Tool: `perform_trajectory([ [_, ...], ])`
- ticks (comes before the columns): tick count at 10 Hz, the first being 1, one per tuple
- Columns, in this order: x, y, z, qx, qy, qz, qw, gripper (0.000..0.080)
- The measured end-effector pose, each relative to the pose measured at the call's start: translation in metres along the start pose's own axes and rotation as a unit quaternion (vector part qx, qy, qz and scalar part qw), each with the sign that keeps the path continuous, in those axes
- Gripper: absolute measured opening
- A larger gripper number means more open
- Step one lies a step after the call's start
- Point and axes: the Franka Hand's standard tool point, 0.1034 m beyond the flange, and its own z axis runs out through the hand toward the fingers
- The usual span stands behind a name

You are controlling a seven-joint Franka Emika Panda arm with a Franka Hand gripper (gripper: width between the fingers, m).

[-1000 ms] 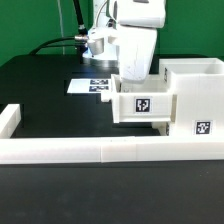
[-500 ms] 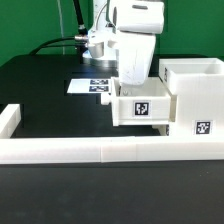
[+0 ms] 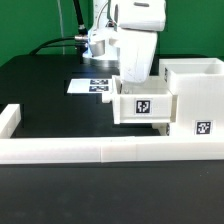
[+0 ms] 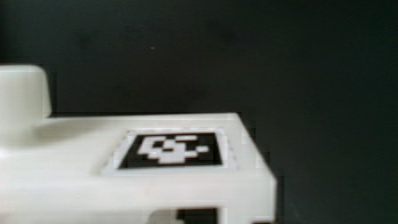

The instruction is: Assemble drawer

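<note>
You can count one robot arm (image 3: pixel 135 40), one tall casing (image 3: pixel 200 95) at the exterior view's right, one tray (image 3: pixel 142 105) just left of it, one marker board (image 3: pixel 92 86) farther back, and one border rail (image 3: pixel 90 150) along the near edge. Two square tags face you: one on the tray, one on the casing.

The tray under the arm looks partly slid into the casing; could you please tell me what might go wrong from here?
1. The tray sticks out of the casing; pushed askew, it could jam.
2. The rail lies close in front, so the casing might get shoved against it.
3. The end effector is partly hidden inside the tray in the exterior view, so its grip cannot be checked and might slip.
</note>
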Motion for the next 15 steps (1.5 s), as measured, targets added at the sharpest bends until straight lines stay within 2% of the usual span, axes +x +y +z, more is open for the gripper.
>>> perform_trajectory([
  [2,-0.0004,-0.0002,-0.0027,0.001,-0.001,0.0,1.0,0.0042],
  [5,0.0034,-0.0017,0.0022,0.006,0.0,0.001,1.0,0.0042],
  [11,0.0078,-0.0012,0.0015,0.004,0.002,-0.002,1.0,0.0042],
  [12,0.0066,-0.0002,0.0014,-0.001,0.004,-0.001,1.0,0.0042],
  [15,0.0061,-0.0008,0.0022,0.0,0.003,0.0,1.0,0.0042],
])
